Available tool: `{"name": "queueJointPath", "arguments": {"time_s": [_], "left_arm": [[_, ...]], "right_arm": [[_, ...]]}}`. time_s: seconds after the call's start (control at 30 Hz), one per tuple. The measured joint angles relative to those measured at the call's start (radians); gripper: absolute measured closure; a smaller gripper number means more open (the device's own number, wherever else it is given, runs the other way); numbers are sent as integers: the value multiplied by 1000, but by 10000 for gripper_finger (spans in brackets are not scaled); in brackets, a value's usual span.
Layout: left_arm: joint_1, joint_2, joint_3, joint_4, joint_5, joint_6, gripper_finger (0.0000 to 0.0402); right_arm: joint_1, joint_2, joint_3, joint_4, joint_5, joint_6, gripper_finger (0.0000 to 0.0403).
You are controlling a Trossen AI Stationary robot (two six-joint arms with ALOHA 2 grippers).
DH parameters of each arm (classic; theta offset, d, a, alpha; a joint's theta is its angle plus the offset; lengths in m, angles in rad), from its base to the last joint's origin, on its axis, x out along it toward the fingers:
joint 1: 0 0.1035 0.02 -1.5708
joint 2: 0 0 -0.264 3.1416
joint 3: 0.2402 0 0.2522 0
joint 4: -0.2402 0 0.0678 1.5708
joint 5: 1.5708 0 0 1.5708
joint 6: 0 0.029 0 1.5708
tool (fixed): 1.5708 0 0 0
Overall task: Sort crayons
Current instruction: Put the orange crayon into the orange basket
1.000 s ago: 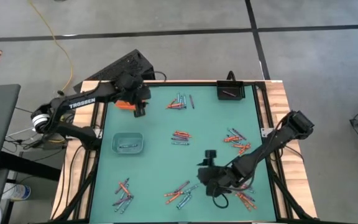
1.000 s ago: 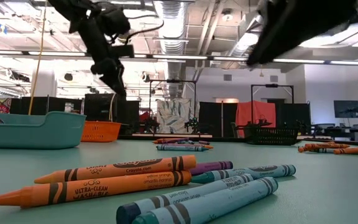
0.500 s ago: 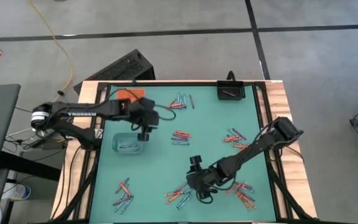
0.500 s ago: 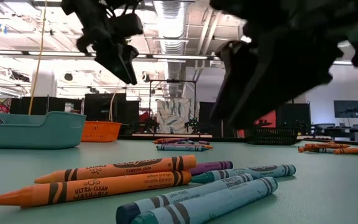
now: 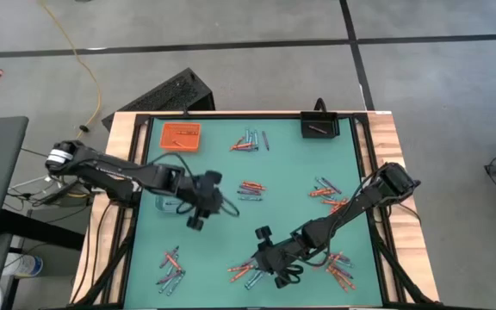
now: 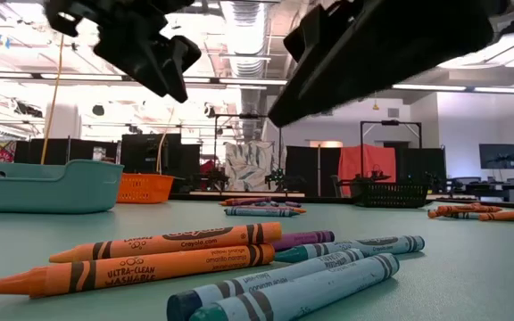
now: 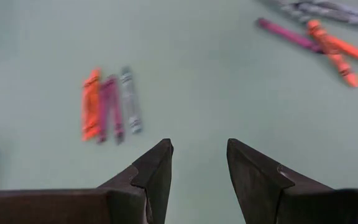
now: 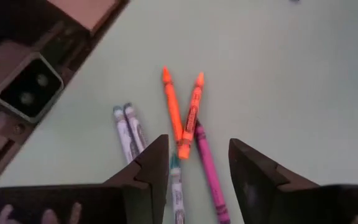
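From desk height I read "Crayola" on the upper orange crayon and "ULTRA-CLEAN WASHABLE" on the one below it; smaller print on the wrappers I cannot make out.

Left to right from above: my left gripper hangs over the green desk, just beside the teal tray, jaws parted and holding nothing. Behind it the orange tray sits at the far left corner with crayons inside. A small cluster of crayons lies near the front left edge. More crayons lie in groups at far centre, mid desk and front centre.

My right gripper is low over that front-centre group; in its wrist view the parted jaws flank two crossed orange crayons, a purple one and blue-grey ones, gripping none. Further right are two more groups, and a black tray at the far right corner.

The desk has a wooden rim and stands on grey floor with a yellow cable. Beyond is a workshop with ceiling ducts and dark partitions
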Motion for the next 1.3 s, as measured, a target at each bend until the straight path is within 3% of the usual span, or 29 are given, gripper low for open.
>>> {"name": "queueJointPath", "arguments": {"time_s": [0.27,0.43,0.7,1.0,1.3], "left_arm": [[-150,159,0,116,-53,-82,258],[-239,266,0,223,-101,-157,258],[-347,396,0,363,-168,-348,258],[-410,425,0,530,-218,-480,258],[-448,455,2,582,-257,-548,258]], "right_arm": [[17,12,0,54,1,7,246],[41,14,-1,41,57,22,246],[65,15,-1,-2,108,28,246],[64,15,-1,-3,111,28,246],[72,15,-1,-33,130,29,246]]}}
